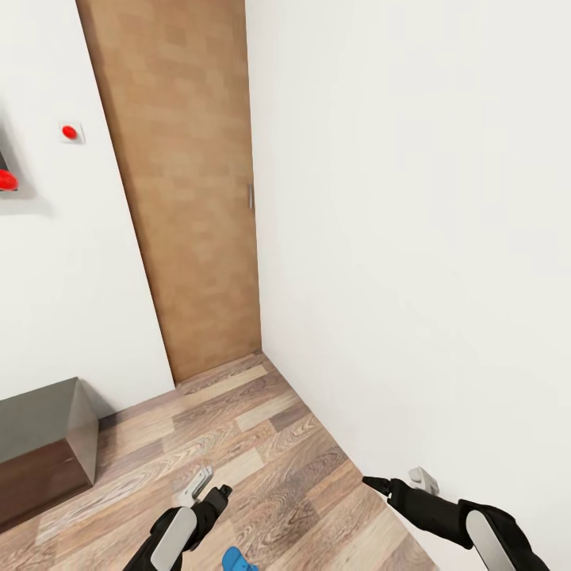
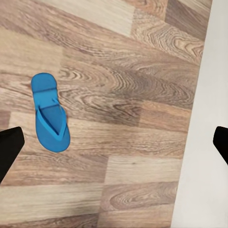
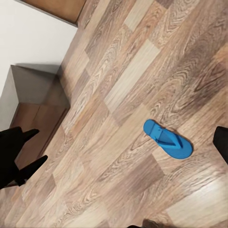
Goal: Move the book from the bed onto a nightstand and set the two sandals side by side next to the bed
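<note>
At the bottom edge of the head view, a flat bright blue sandal (image 1: 238, 561) lies on the wood-plank floor (image 1: 262, 444), mostly cut off. Both wrist views show it whole. The left end effector (image 1: 208, 485) and right end effector (image 1: 396, 480) hang spread and empty above it. No writing is readable.

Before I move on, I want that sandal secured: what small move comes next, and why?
Probably lower the left gripper toward the blue sandal. The sandal lies flat on the wood floor, nothing holding it, and the gripper is open above it.
</note>
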Tool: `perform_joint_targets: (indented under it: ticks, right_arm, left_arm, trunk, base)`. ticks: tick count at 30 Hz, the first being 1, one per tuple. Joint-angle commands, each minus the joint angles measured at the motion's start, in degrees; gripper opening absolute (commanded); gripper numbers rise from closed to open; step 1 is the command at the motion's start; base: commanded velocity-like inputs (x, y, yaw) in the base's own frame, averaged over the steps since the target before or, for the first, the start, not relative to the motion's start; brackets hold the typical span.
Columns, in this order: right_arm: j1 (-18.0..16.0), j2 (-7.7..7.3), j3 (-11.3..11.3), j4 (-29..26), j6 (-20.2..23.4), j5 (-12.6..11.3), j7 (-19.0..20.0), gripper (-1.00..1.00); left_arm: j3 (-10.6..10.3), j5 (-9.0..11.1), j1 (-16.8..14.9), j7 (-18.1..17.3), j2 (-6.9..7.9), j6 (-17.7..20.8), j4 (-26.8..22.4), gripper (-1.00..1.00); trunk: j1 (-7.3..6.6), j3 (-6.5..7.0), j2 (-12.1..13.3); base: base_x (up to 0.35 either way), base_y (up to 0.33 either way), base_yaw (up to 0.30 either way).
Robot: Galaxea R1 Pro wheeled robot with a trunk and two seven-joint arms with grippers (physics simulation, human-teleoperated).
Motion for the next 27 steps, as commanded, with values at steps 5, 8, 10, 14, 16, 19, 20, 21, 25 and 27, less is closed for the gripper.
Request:
perform_joint_targets:
  ticks: [5, 8, 10, 14, 16, 19, 20, 21, 25, 27]
  right_arm:
    - [-0.04, 0.12, -0.08, 0.03, 0.29, 0.06, 0.17, 1.00]
    - [-0.04, 0.12, -0.08, 0.04, 0.29, 0.07, 0.17, 1.00]
    - [-0.04, 0.10, -0.05, 0.04, 0.29, 0.05, 0.16, 1.00]
    - [-0.04, 0.08, -0.05, 0.04, 0.29, 0.03, 0.18, 1.00]
    - [-0.04, 0.08, -0.05, 0.04, 0.29, 0.04, 0.17, 1.00]
    - [-0.04, 0.08, -0.07, 0.04, 0.28, 0.07, 0.16, 1.00]
    - [-0.04, 0.08, -0.06, 0.04, 0.29, 0.06, 0.18, 1.00]
    - [-0.04, 0.08, -0.07, 0.04, 0.27, 0.04, 0.21, 1.00]
    - [-0.04, 0.12, -0.04, 0.05, 0.29, 0.07, 0.17, 1.00]
    - [-0.04, 0.14, -0.03, 0.05, 0.26, 0.08, 0.17, 1.00]
  left_arm:
    - [0.24, 0.54, -0.01, 0.32, -0.05, 0.28, -0.13, 1.00]
    - [0.24, 0.54, -0.01, 0.32, -0.05, 0.28, -0.13, 1.00]
    - [0.25, 0.54, -0.01, 0.31, -0.05, 0.25, -0.13, 1.00]
    - [0.23, 0.54, -0.01, 0.31, -0.05, 0.21, -0.13, 1.00]
    - [0.24, 0.54, -0.01, 0.31, -0.05, 0.22, -0.13, 1.00]
    - [0.24, 0.54, -0.01, 0.31, -0.05, 0.21, -0.13, 1.00]
    - [0.23, 0.54, -0.01, 0.31, -0.05, 0.20, -0.13, 1.00]
    - [0.22, 0.54, -0.01, 0.31, -0.05, 0.20, -0.13, 1.00]
    - [0.23, 0.54, -0.01, 0.31, -0.05, 0.25, -0.13, 1.00]
    - [0.24, 0.54, -0.01, 0.31, -0.05, 0.25, -0.13, 1.00]
  trunk:
    - [1.10, -0.96, -2.05]
    - [1.76, -1.50, -3.25]
    - [2.20, -1.86, -4.05]
    - [3.08, -2.58, -5.66]
    - [3.51, -2.94, -6.46]
    - [4.17, -3.48, -7.66]
    - [4.39, -3.65, -8.07]
    - [4.61, -3.83, -8.47]
    - [5.49, -4.55, -10.07]
    - [5.93, -4.91, -10.87]
  base:
    - [0.000, 0.000, 0.000]
    - [0.000, 0.000, 0.000]
    - [0.000, 0.000, 0.000]
    - [0.000, 0.000, 0.000]
    - [0.000, 0.000, 0.000]
    - [0.000, 0.000, 0.000]
    - [0.000, 0.000, 0.000]
    - [0.000, 0.000, 0.000]
    - [0.000, 0.000, 0.000]
    - [0.000, 0.000, 0.000]
